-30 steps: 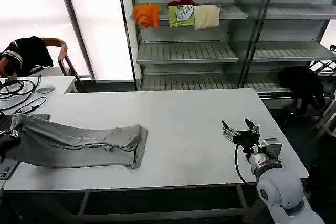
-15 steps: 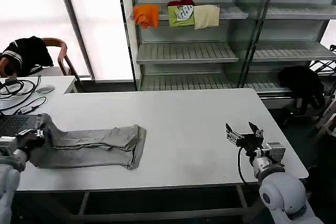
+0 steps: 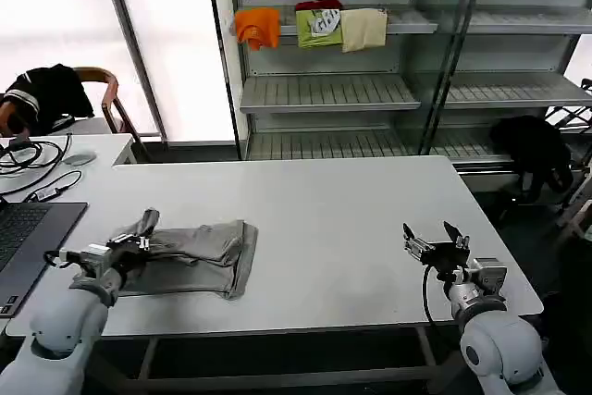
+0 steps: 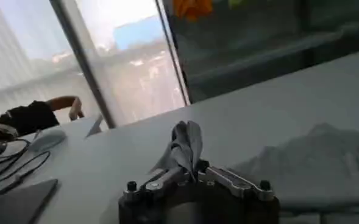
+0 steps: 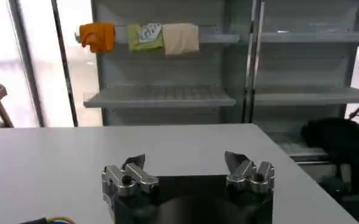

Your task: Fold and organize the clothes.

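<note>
Grey T-shirt (image 3: 199,252) edge pinched in left gripper (image 3: 139,240) fingers; right gripper (image 3: 437,240) fingers wide over bare table (image 3: 333,219).

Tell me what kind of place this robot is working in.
Probably a lab or test room set up like a clothing shop: metal shelving holding folded garments, a white work table, and a laptop with cables beside it.

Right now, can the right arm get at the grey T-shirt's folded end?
Probably yes, with a long reach. The right end effector hangs open near the table's right edge; bare tabletop lies between it and the T-shirt, which the left end effector pinches.
</note>
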`<act>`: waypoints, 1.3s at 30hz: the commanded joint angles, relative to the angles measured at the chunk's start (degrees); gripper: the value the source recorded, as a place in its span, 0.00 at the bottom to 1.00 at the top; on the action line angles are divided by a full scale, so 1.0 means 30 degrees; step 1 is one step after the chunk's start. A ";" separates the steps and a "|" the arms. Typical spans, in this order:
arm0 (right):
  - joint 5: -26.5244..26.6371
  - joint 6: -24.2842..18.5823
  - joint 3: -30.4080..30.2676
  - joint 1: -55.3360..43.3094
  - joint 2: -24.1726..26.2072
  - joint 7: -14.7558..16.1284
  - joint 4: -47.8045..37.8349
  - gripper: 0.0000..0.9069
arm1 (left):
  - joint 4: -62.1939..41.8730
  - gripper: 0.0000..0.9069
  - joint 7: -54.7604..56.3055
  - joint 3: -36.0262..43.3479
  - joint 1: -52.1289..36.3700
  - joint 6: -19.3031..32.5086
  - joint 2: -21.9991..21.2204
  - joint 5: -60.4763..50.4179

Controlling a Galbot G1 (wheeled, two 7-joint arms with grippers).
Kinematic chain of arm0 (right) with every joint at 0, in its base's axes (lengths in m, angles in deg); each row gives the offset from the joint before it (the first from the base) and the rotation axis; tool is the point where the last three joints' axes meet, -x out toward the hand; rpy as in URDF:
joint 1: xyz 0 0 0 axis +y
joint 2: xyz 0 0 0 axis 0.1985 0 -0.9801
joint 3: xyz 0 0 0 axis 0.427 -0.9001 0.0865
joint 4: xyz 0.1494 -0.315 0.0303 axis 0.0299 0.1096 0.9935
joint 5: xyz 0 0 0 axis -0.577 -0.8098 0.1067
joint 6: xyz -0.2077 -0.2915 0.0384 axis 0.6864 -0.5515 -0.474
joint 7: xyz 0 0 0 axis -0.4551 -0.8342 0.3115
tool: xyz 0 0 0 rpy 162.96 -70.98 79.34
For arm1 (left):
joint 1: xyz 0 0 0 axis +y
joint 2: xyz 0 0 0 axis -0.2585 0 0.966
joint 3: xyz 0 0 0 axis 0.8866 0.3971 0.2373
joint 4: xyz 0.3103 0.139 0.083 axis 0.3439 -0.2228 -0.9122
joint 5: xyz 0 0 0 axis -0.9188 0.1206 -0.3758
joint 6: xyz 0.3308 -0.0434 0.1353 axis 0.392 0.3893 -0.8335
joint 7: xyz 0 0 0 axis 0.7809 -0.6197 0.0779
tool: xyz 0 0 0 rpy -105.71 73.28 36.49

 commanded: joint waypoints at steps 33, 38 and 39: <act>-0.0680 -0.0311 -0.0140 0.0621 -0.0544 0.0075 -0.0527 1.00 | 0.0150 1.00 0.0139 0.5628 -0.1713 0.0209 -0.2512 0.4134; -0.0713 -0.0288 -0.0433 0.0320 -0.0630 0.0001 -0.0639 1.00 | 0.1839 1.00 0.1056 0.5259 -0.1261 -0.0168 -0.2748 0.8876; -0.0710 -0.0283 -0.0503 0.0260 -0.0606 -0.0004 -0.0667 1.00 | 0.2254 1.00 0.1446 0.4983 -0.1291 -0.0178 -0.2807 0.9915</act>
